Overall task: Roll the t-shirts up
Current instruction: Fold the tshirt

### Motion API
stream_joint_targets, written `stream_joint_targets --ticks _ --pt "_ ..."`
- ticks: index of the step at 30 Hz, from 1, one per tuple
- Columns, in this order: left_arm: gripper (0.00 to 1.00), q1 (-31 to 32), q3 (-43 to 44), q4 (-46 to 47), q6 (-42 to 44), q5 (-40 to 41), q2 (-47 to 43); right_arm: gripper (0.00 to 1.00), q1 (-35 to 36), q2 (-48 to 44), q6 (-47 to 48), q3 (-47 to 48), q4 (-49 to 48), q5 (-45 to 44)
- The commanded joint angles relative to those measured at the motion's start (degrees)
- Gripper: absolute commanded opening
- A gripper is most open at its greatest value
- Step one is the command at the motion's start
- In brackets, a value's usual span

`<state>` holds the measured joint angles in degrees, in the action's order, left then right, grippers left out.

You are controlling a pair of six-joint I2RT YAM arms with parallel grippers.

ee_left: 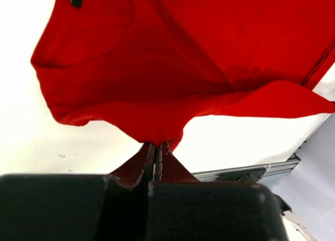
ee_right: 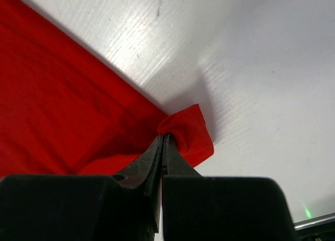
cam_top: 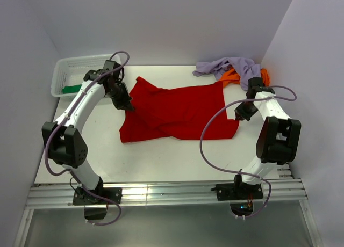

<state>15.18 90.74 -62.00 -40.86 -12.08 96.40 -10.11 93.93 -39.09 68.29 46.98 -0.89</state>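
The red t-shirt [cam_top: 177, 113] lies spread across the middle of the white table. My left gripper [cam_top: 129, 106] is shut on its left edge, pinching a fold of red cloth [ee_left: 157, 131] and lifting it a little off the table. My right gripper [cam_top: 240, 117] is shut on the shirt's right edge, where a small red corner [ee_right: 188, 133] bunches at the fingertips. A lavender t-shirt [cam_top: 231, 67] and an orange one [cam_top: 232, 77] lie heaped at the back right. A green one [cam_top: 71, 88] lies in the basket.
A white lattice basket [cam_top: 80, 64] stands at the back left corner. White walls close in the table on three sides. A metal rail [cam_top: 161, 193] runs along the near edge by the arm bases.
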Motion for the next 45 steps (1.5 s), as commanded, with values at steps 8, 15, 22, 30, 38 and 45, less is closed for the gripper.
stream_joint_targets --ticks 8,15,22,30,38,45 --pt "0.0 0.4 8.7 -2.4 5.4 3.0 6.6 0.0 0.2 3.3 1.3 7.1 0.0 -0.4" --pt "0.0 1.5 9.6 -1.6 5.5 4.1 9.5 0.0 0.2 5.4 1.9 9.8 0.0 0.1" --pt "0.0 1.7 9.6 -1.9 5.6 4.5 9.4 0.0 0.4 6.8 2.5 12.0 0.1 0.3" --pt "0.0 1.7 7.3 -1.4 5.4 4.7 7.8 0.0 0.9 9.2 3.8 14.9 -0.2 0.6" --pt "0.01 1.7 8.1 -1.1 5.4 6.2 9.2 0.0 2.3 12.1 5.5 17.9 -0.3 3.7" --pt "0.42 1.5 8.8 1.1 5.5 7.5 10.8 0.55 1.9 9.6 6.1 12.9 -1.6 3.0"
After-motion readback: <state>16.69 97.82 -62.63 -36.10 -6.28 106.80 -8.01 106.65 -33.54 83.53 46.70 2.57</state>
